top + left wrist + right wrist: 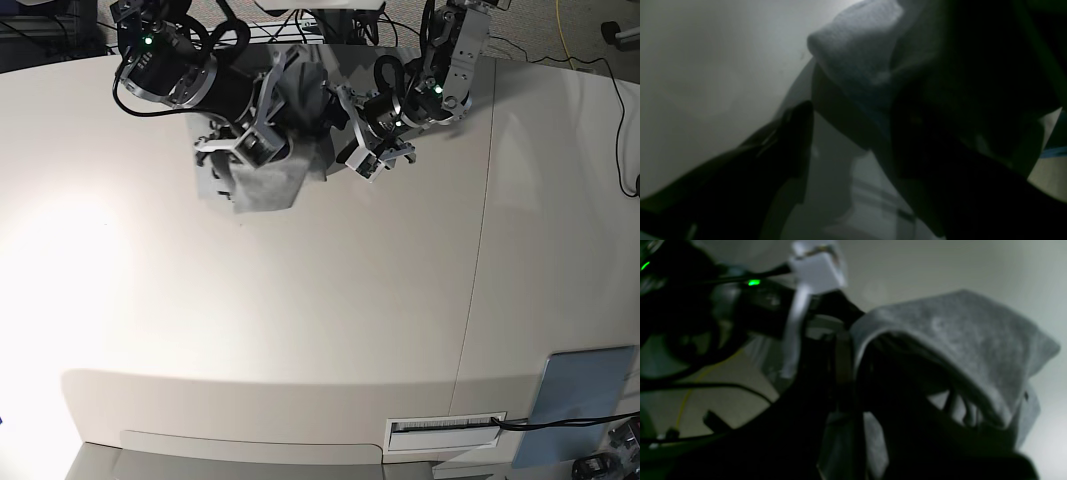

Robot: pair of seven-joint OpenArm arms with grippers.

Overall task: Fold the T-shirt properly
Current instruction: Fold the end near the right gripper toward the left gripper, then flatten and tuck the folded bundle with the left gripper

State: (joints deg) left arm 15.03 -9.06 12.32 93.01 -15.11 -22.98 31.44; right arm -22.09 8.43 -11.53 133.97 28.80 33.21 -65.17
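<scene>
Hanging bunched at the far edge of the white table [320, 300], the heather-grey cotton T-shirt [270, 185] is being clamped by the right hand [243, 150]; the left hand [368, 158] is being held apart, and folding is judged barely begun.

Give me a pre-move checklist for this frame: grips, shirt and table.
1. Right gripper shut on the T-shirt: ok.
2. Left gripper open, nothing seen held: ok.
3. Shirt spread flat for folding: not ok, it hangs bunched from the right gripper.
4. Shirt lettering side up or down: cannot tell.
5. Table bare in front of the arms for laying the shirt out: ok.
</scene>
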